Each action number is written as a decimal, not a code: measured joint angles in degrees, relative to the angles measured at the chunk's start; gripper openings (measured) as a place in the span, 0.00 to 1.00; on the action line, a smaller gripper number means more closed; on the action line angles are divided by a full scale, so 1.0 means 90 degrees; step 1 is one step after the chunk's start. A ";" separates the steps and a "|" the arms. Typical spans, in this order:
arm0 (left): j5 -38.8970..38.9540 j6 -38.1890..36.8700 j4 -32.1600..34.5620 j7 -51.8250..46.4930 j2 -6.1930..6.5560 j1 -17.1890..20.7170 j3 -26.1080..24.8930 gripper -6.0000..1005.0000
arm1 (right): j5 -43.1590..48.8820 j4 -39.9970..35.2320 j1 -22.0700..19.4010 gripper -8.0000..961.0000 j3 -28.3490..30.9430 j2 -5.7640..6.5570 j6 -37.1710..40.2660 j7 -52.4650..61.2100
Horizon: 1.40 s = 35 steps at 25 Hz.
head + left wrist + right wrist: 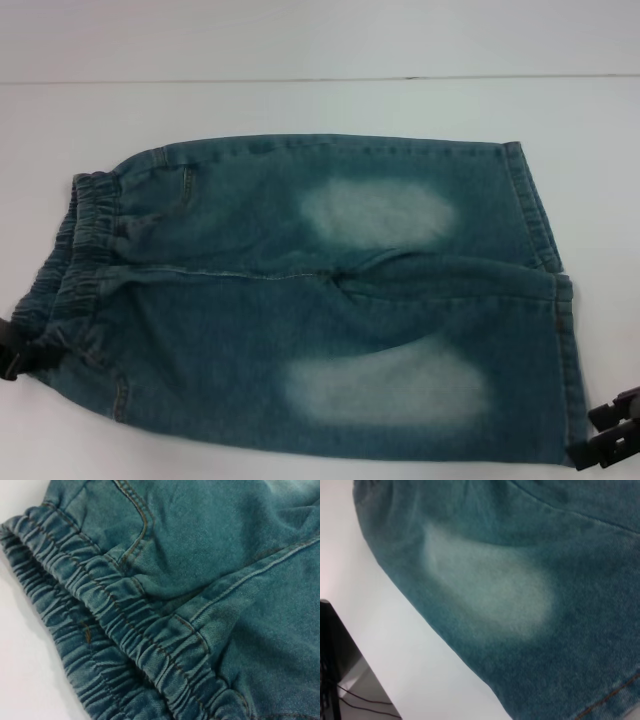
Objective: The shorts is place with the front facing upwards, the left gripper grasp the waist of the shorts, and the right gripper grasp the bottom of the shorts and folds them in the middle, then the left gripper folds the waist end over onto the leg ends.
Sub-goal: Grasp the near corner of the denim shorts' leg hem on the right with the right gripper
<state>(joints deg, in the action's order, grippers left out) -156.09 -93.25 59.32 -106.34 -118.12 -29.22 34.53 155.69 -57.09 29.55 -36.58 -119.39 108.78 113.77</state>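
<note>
White table, bare beyond shorts. Left gripper at waist edge, right gripper at hem corner; grip state unreadable for both.

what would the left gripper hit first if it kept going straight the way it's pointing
Most likely the ruffled elastic waistband of the shorts. In the head view the left gripper sits at the near waist corner, pointing inward at the cloth. Whether it already touches cannot be told.
</note>
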 joint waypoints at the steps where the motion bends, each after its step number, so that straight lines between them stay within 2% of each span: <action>1: 0.0000 0.0001 0.0000 -0.0001 0.0000 0.0003 0.0000 0.08 | 0.0001 0.0018 -0.0004 0.95 -0.0082 -0.0003 -0.0040 0.0045; 3: 0.0000 0.0003 -0.0001 -0.0001 0.0000 0.0011 0.0000 0.08 | -0.0012 0.0127 0.0006 0.95 -0.0241 -0.0007 -0.0112 0.0080; 21: 0.0000 0.0056 -0.0010 0.0001 -0.0010 0.0045 0.0001 0.08 | -0.0184 0.0719 0.0224 0.95 -0.0314 0.0014 -0.0308 -0.0122; 26: 0.0000 0.0063 -0.0010 0.0008 -0.0013 0.0046 0.0001 0.08 | -0.0175 0.0696 0.0206 0.88 -0.0333 0.0015 -0.0411 -0.0131; 35: 0.0000 0.0060 -0.0010 -0.0001 -0.0040 0.0054 -0.0006 0.08 | -0.0176 0.0710 0.0189 0.52 -0.0356 0.0059 -0.0475 -0.0195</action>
<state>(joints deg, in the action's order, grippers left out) -156.09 -92.71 59.24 -106.35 -118.48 -28.74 34.48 154.10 -50.70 31.25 -39.78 -118.86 104.51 112.02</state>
